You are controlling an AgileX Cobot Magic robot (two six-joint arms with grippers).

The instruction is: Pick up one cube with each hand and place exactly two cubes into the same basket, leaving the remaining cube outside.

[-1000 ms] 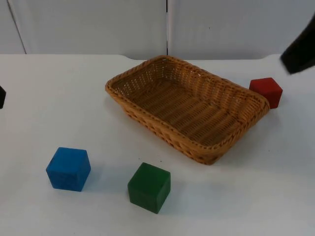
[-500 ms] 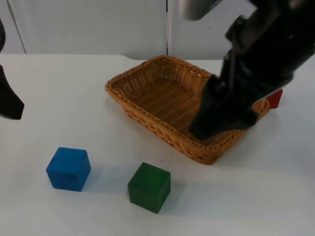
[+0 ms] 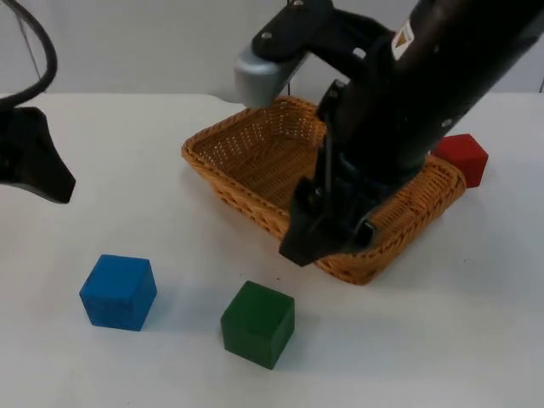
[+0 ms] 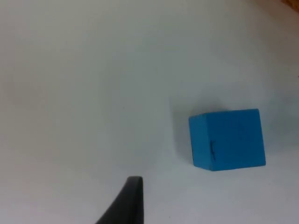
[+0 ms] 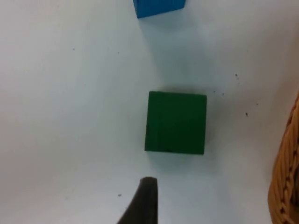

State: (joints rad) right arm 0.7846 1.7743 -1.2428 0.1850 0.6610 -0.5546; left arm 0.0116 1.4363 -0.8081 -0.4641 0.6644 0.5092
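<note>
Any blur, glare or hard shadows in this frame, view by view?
Top view: even light, soft shadows beside the blue cube and green cube; the right gripper hides part of the basket. Left wrist view: slightly soft. Right wrist view: green cube fairly crisp, faint shadow.

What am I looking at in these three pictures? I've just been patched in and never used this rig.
It is a two-armed robot at a white table. The top view looks down from a fixed camera; the other two come from cameras on each arm's wrist.

On the table lie a woven wicker basket with no cube visible inside, a blue wooden cube, a green wooden cube and a red wooden cube beside the basket's right end.

The right claw hangs over the basket's near rim, its camera looking at the green cube. The left claw hovers above the table, its camera on the blue cube. Neither holds anything.
</note>
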